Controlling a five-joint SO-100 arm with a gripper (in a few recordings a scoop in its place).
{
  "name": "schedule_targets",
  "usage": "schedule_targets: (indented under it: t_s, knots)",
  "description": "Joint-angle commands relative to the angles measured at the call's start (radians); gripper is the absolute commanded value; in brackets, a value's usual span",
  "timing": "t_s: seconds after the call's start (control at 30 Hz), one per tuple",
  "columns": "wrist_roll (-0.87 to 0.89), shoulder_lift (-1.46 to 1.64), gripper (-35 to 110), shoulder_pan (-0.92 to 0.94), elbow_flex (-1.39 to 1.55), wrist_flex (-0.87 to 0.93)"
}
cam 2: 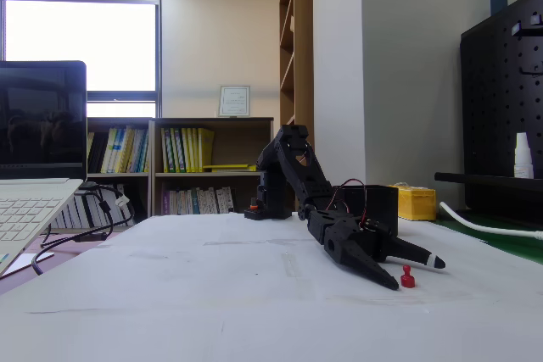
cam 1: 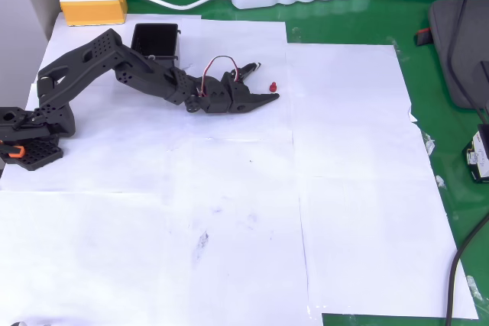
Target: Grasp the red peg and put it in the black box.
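White paper sheets (cam 1: 229, 211) cover the green table, and the red peg (cam 1: 271, 86) stands upright on them, between the spread fingers of the black gripper (cam 1: 267, 84) in the overhead view. In the fixed view the peg (cam 2: 407, 277) sits on the paper between the two finger tips of the gripper (cam 2: 414, 273), untouched as far as can be seen. The black box (cam 1: 155, 40) stands behind the arm, near a yellow block (cam 1: 93, 2).
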Motion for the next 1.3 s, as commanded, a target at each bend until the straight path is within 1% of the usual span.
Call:
schedule_targets:
  t_s: [0.0, 0.33, 0.53, 0.63, 0.77, 0.8, 0.97, 1.07, 1.27]
  knots:
    - [-0.011, -0.017, 41, -0.026, 0.003, 0.011]
    - [-0.020, -0.018, 40, -0.026, 0.005, 0.015]
    - [-0.028, -0.018, 33, -0.025, 0.005, 0.018]
    - [-0.029, -0.018, 32, -0.021, 0.008, 0.025]
    - [-0.034, -0.018, 23, -0.020, 0.008, 0.025]
    - [-0.035, -0.018, 19, -0.020, 0.008, 0.025]
    - [-0.037, -0.018, 19, -0.020, 0.008, 0.025]
    - [-0.038, -0.018, 12, -0.020, 0.008, 0.025]
    - [-0.038, -0.018, 9, -0.020, 0.009, 0.025]
